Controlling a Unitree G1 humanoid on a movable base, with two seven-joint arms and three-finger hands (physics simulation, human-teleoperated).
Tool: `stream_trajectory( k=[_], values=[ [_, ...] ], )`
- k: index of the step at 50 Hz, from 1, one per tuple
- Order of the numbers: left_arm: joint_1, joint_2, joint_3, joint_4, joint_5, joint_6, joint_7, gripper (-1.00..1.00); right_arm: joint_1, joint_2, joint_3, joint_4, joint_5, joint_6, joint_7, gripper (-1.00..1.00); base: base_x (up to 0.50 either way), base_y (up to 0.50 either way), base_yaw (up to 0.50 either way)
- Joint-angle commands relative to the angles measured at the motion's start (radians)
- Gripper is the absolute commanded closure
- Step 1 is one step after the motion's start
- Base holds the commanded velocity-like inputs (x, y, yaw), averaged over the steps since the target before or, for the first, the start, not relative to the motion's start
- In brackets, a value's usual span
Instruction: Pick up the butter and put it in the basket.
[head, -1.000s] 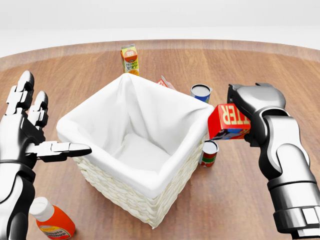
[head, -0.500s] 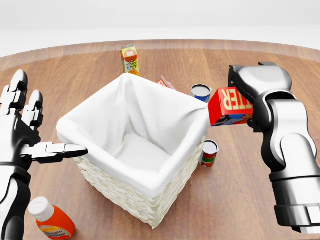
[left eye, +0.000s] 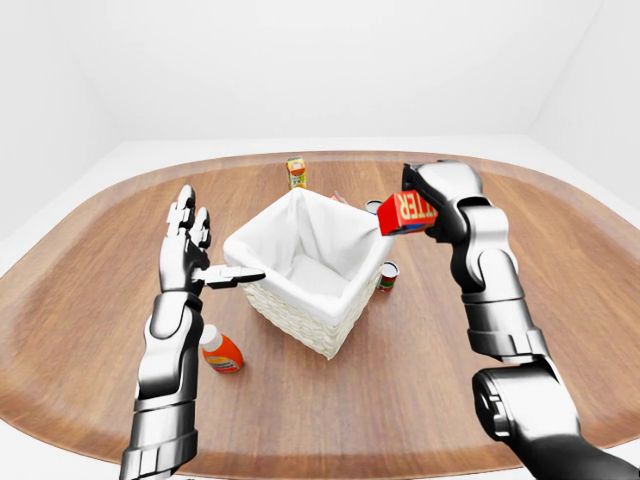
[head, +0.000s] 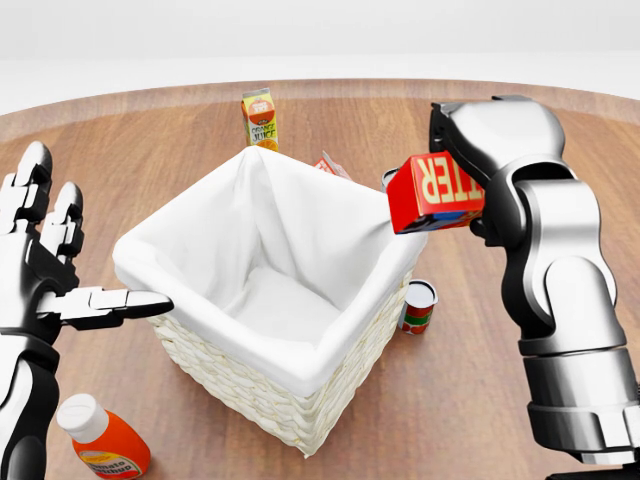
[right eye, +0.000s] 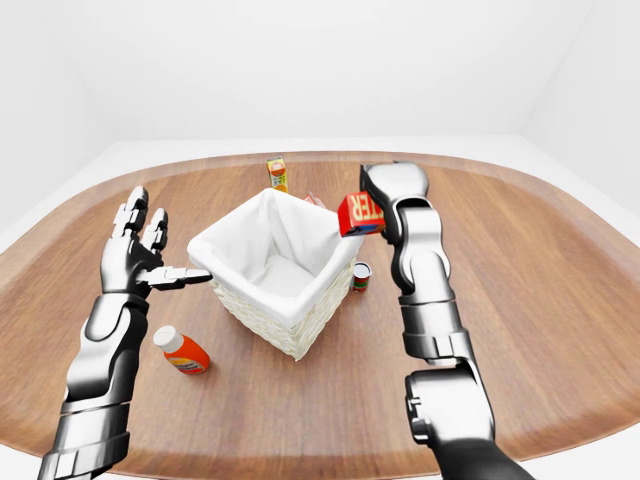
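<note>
right hand holds butter above basket rim.

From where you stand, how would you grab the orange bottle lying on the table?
The orange bottle lies on its side, white cap toward the head view's upper left. I'd probably grip its round orange body across the middle, coming straight down with the open left hand, which is on that side.

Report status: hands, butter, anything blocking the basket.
Right hand shut on butter box, held above basket's right rim. Left hand open beside basket. Basket mouth unobstructed; can stands outside it.
</note>
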Motion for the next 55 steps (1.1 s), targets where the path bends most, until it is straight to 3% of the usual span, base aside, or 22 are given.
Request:
stream_trajectory(
  k=[1, 27, 55],
  values=[
    [0.001, 0.001, 0.001, 0.007, -0.001, 0.000, -0.001, -1.00, -0.024, 0.034, 0.011, -0.048, 0.020, 0.000, -0.053, 1.00, 0.00, 0.00, 0.00],
    [0.008, 0.006, 0.010, 0.004, -0.015, 0.000, -0.005, -1.00, -0.054, 0.153, 0.066, -0.032, 0.126, 0.000, -0.172, 1.00, 0.00, 0.00, 0.00],
    [0.011, 0.013, 0.021, 0.032, -0.025, 0.000, -0.006, -1.00, -0.181, 0.243, 0.097, 0.361, 0.470, 0.000, -0.673, 1.00, 0.00, 0.00, 0.00]
  ],
)
